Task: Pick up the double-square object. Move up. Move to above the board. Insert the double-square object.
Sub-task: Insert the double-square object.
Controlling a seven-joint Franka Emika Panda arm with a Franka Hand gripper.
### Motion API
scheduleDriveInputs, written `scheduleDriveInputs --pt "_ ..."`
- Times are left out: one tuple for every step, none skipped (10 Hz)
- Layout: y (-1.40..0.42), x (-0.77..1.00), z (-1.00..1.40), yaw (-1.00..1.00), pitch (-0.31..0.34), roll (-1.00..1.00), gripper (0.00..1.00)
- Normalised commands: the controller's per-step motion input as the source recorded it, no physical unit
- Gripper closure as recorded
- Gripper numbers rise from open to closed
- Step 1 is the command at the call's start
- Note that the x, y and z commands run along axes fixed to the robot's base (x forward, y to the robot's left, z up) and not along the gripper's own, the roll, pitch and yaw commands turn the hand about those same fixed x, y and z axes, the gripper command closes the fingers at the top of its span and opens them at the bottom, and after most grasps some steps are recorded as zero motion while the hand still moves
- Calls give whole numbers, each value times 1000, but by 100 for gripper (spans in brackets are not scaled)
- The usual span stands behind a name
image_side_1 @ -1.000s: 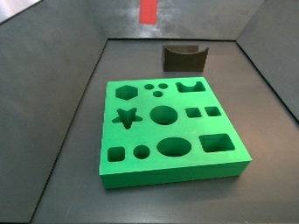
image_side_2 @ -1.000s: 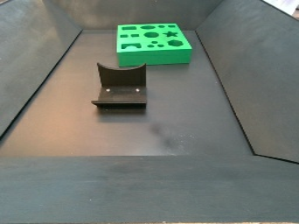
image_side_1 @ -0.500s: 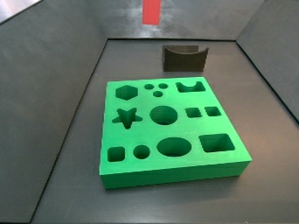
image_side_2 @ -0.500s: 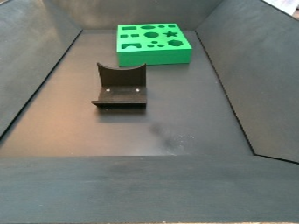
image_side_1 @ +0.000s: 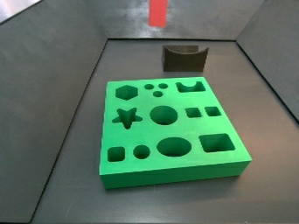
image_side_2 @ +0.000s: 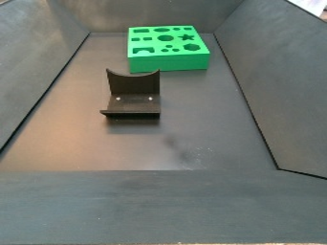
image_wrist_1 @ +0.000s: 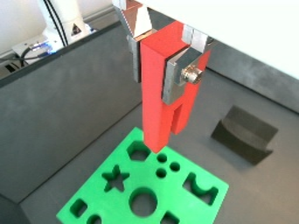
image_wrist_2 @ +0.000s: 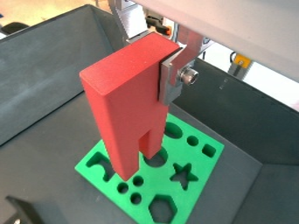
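The double-square object (image_wrist_1: pixel 162 83) is a tall red-orange bar that hangs upright with its forked end down. My gripper (image_wrist_1: pixel 160 66) is shut on its upper part, with silver fingers (image_wrist_1: pixel 187 74) on both sides. In both wrist views the bar hangs high above the board (image_wrist_1: pixel 173 185), a green slab with shaped holes. The held bar (image_wrist_2: pixel 122 114), gripper (image_wrist_2: pixel 135 79) and board (image_wrist_2: pixel 201 179) also show in a wrist view. In a side view only the bar's lower end (image_side_1: pixel 158 11) shows at the top edge, beyond the board (image_side_1: pixel 187 129). The gripper is out of view in both side views.
The dark fixture (image_side_1: pixel 184 57) stands on the floor just beyond the board's far end; it also shows in a side view (image_side_2: pixel 130 94) and in both wrist views (image_wrist_1: pixel 246 133) (image_wrist_2: pixel 26 213). Grey sloping walls (image_side_1: pixel 59 61) enclose the floor. The board (image_side_2: pixel 167 59) lies near one end wall.
In the side view the bar's lower end has shifted slightly to the right at the top edge. The board and the fixture have not moved.
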Motion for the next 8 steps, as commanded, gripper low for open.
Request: scheduleDriveInputs --pt "-249 931 -283 -166 0 0 100" --pt "-254 911 -266 -186 0 0 100" --pt "-243 829 -206 -269 0 -10 100" --pt "-206 657 -134 -437 0 -43 100" --pt "-177 551 -86 -537 0 -64 100" --pt "-166 551 -37 -549 0 -87 100" --pt "-174 551 -109 -549 0 -56 100" --pt "-174 483 -226 -611 0 -1 100"
